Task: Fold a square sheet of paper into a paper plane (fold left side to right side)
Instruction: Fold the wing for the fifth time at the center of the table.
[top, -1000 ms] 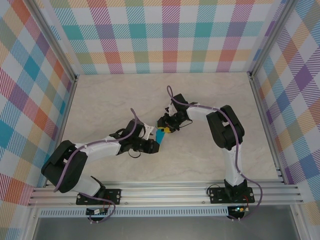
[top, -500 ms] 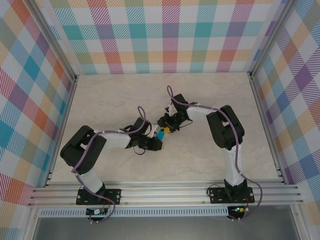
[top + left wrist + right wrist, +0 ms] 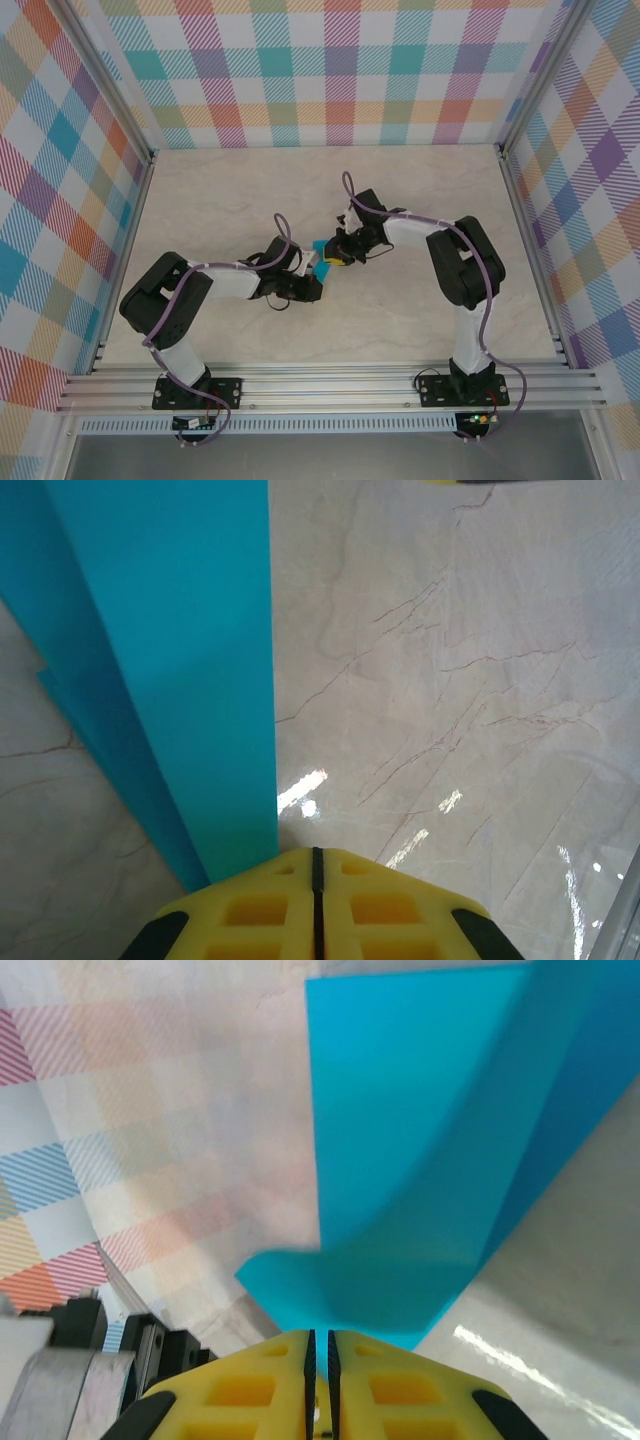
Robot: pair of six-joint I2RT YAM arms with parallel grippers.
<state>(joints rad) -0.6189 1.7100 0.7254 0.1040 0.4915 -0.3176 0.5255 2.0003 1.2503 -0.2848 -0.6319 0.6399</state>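
Note:
The sheet of paper (image 3: 320, 250) is folded into a narrow cyan strip and held off the marble table between my two grippers at mid-table. My right gripper (image 3: 336, 258) is shut on it; in the right wrist view cyan paper (image 3: 420, 1160) runs into the thin slit between the yellow fingertips (image 3: 319, 1345) and curls upward. My left gripper (image 3: 317, 282) sits just below and left of it. In the left wrist view its yellow jaws (image 3: 316, 865) are pressed together with no paper in the seam, and the paper (image 3: 190, 660) runs past the left finger (image 3: 250, 905).
Checked walls (image 3: 330, 70) enclose the marble tabletop (image 3: 420, 190) on three sides. An aluminium rail (image 3: 330, 385) with both arm bases runs along the near edge. Bare table lies behind and to either side of the grippers.
The left arm drew its elbow in and its gripper closed. The right gripper closed on the paper and shifted slightly right. The paper now stands more upright between them.

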